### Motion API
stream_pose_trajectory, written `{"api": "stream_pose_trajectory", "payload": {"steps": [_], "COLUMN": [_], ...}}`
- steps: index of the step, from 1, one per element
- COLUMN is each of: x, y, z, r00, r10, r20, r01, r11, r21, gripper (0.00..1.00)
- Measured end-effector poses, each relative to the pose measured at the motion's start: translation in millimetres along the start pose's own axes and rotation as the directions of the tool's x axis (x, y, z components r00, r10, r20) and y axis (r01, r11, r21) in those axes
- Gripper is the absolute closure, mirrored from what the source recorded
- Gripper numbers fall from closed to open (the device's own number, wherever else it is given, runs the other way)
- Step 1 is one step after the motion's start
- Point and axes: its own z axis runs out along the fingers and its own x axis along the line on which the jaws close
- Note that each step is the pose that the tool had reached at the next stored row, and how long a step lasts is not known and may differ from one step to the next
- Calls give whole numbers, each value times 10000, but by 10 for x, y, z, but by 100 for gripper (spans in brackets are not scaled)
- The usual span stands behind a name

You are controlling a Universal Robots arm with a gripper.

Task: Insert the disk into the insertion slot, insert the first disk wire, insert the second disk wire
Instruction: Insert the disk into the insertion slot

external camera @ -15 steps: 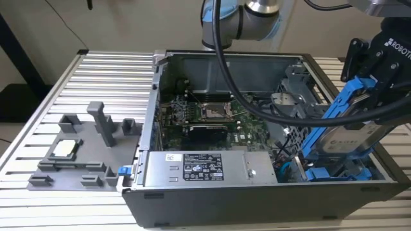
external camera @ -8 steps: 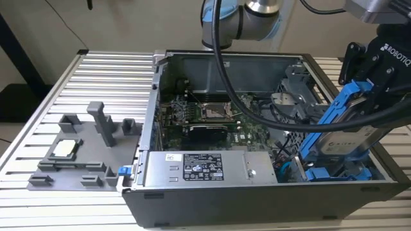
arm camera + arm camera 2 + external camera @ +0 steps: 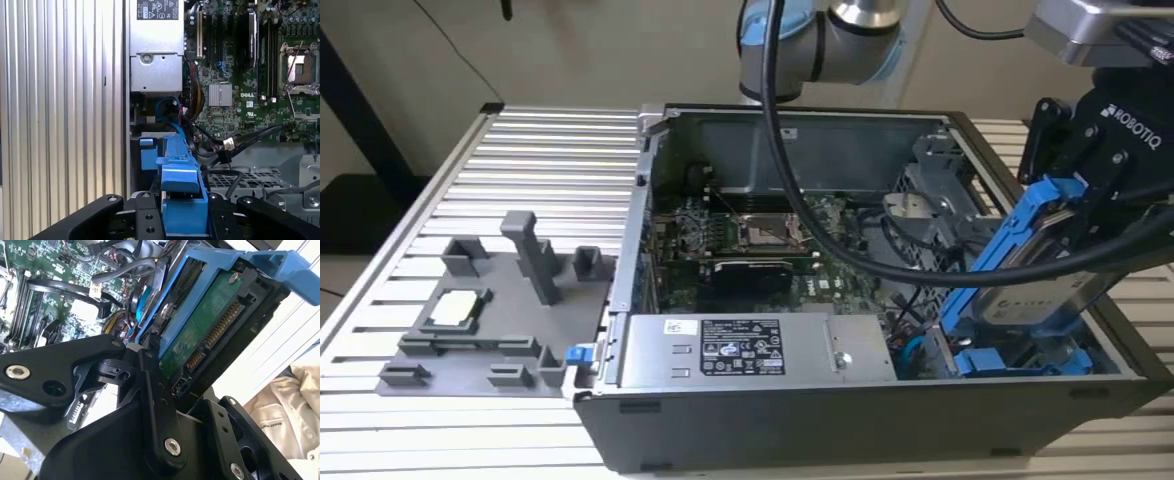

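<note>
The disk [image 3: 1037,292], silver-grey with a white label in a bright blue carrier, hangs steeply tilted over the open computer case's corner at the exterior view's right. My gripper [image 3: 1070,205] is shut on it from above. In the second wrist view the disk's green circuit board [image 3: 200,332] and connector edge face the camera between my black fingers [image 3: 150,385]. In the first wrist view the carrier's blue edge [image 3: 182,187] stands between the fingers. The insertion slot [image 3: 1021,362], low with blue trim, lies just below the disk. A blue cable [image 3: 167,106] and a black cable with a pale plug [image 3: 228,143] lie loose beside it.
A grey power-supply box [image 3: 734,348] fills the case's front, with the motherboard [image 3: 747,240] behind it. A perforated metal cage [image 3: 937,190] stands behind the disk. The arm's thick black cable [image 3: 854,255] sags across the case. A grey fixture [image 3: 494,300] sits on the ribbed table.
</note>
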Motion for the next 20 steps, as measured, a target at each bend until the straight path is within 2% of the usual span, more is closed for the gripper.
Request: {"api": "stream_pose_trajectory", "payload": {"steps": [8,14,20], "x": [-1,4,5], "y": [-60,-72,-81], "z": [71,125,225], "r00": [10000,10000,10000], "r10": [-27,-31,-30], "r20": [-2,-2,-3], "r01": [27,31,30], "r11": [10000,10000,10000], "r21": [0,0,-2], "gripper": [67,67,67]}}
